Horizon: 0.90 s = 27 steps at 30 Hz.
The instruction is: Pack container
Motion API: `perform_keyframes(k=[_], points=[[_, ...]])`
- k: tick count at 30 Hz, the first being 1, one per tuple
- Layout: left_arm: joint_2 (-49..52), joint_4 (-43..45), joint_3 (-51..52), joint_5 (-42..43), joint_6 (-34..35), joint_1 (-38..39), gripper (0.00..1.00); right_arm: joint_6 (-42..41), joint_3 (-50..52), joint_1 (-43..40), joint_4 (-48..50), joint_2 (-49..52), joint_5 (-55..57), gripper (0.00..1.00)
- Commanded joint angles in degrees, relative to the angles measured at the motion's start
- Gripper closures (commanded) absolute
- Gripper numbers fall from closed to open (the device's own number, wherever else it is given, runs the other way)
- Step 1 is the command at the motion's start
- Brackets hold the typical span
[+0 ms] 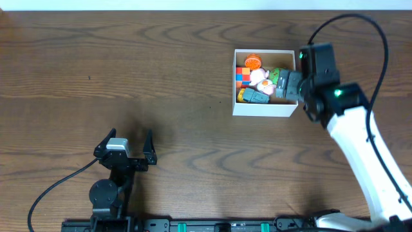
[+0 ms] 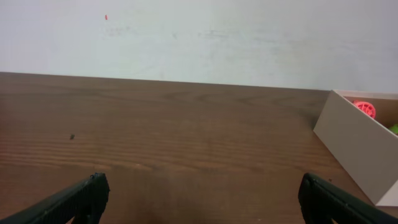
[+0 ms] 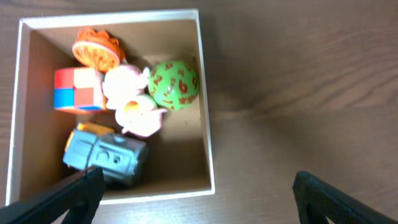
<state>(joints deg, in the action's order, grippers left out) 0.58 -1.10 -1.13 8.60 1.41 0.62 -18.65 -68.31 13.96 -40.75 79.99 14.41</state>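
Overhead: one container (image 1: 264, 108), right of centre. Right gripper (image 1: 283, 84) over its right side, left gripper (image 1: 124, 147) well apart.
Left wrist: claw wide open, empty.
Right wrist: six toys inside, one green ball (image 3: 175, 84). Claw wide open, empty, container's right wall between fingers.

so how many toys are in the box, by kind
orange toy: 1
cube: 1
pale figures: 2
green ball: 1
grey toy: 1
total: 6, all inside the box
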Motion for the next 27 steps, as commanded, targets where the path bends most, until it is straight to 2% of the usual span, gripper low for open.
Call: perform_keyframes(k=[1,4,10,14,23,27], points=[[-0.35,-2.12,0.9,0.61,-0.79,0.15,0.02,0.46,5.77,0.26,7.32,-6.93,1.51,0.01],[-0.35,-2.12,0.9,0.61,-0.76,0.15,0.02,0.44,13.49,-0.44,15.19,-13.0,-2.16,0.01],[-0.35,-2.12,0.9,0.61,-0.76,0.15,0.02,0.24,30.01,-4.04,21.42,-26.1,-12.2,0.01],[-0.35,-2.12,0.9,0.61,-0.76,0.15,0.02,0.39,39.74,-6.99,26.34,-35.41,-14.01,0.01],[-0.35,-2.12,0.9,0.61,-0.76,0.15,0.02,15.82,52.54,-8.04,30.97,-52.09,-16.28,0.01],[-0.35,-2.12,0.9,0.61,-0.76,0.15,0.02,18.56,56.96,-8.04,34.8,-57.83,-16.41,0.01]])
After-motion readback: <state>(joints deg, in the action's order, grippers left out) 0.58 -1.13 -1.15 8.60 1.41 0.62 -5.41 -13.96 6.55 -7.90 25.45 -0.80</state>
